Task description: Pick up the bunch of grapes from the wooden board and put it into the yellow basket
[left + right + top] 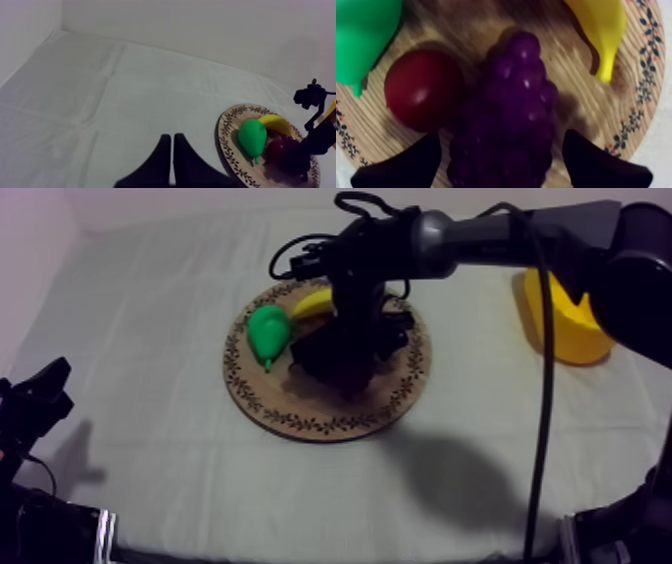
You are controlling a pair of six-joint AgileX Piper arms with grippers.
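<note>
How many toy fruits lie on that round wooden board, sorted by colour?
Green: 1, the green toy pear
Yellow: 1, the yellow toy banana
Purple: 1, the purple bunch of toy grapes
Red: 1, the small red toy fruit
Total: 4

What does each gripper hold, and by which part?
Nothing is held. The right gripper stands open astride the bunch of grapes; the left gripper is shut on nothing.

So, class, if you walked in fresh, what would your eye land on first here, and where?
The right gripper hangs open over the purple bunch of grapes on the wooden board, a finger at each side. Around the grapes lie a green pear, a banana and a small red fruit. The yellow basket stands off to the board's right.
</note>
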